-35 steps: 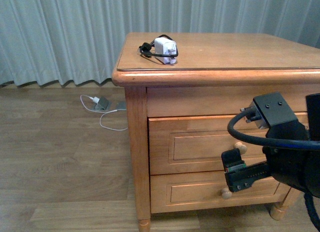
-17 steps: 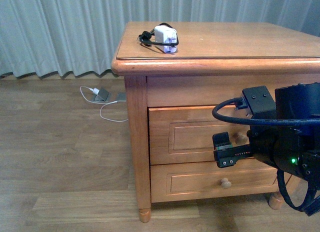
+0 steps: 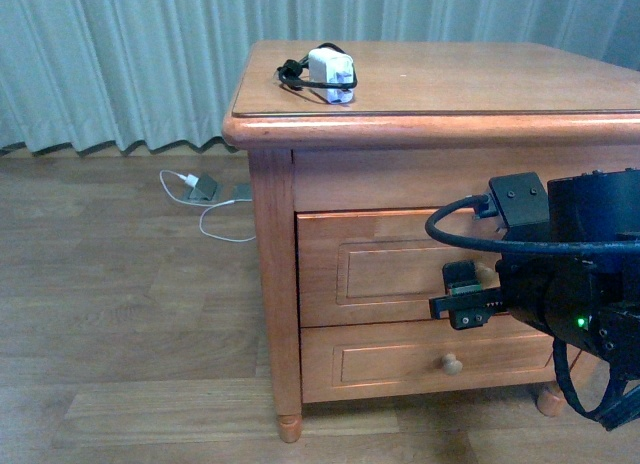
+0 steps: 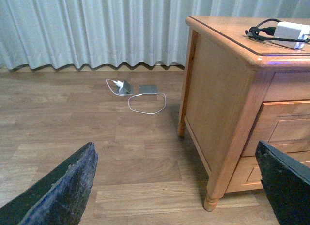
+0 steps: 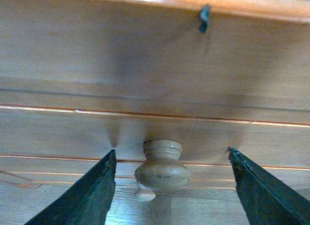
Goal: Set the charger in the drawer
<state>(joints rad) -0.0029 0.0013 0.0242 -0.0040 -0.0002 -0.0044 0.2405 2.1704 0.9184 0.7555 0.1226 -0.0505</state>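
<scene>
**While the charger waits on top, the right arm squares up to the drawer knob**

Largest in view is the honey-coloured table. Its upper drawer sits shut and flush, which is likely why the right arm goes first: nothing can go in until that front is pulled out. The right gripper is level with the drawer. In the right wrist view its jaws are spread, one on either side of the round knob and clear of it, so closing them would pinch the knob for a pull. The left gripper hangs off to the side of the table, jaws spread wide on nothing, probably kept free for the pick. The charger lies on the table top near its left edge, toward the front, black cable looped round it, well apart from both arms. A white plug with cable lies on the floor, no part of the job.

From the front, the right arm's bulk covers the drawer's right half and most of the knob, and both of its jaws show. How near the jaws stand to the drawer front I cannot tell. A small dark mark above the drawer is too blurred to name.
</scene>
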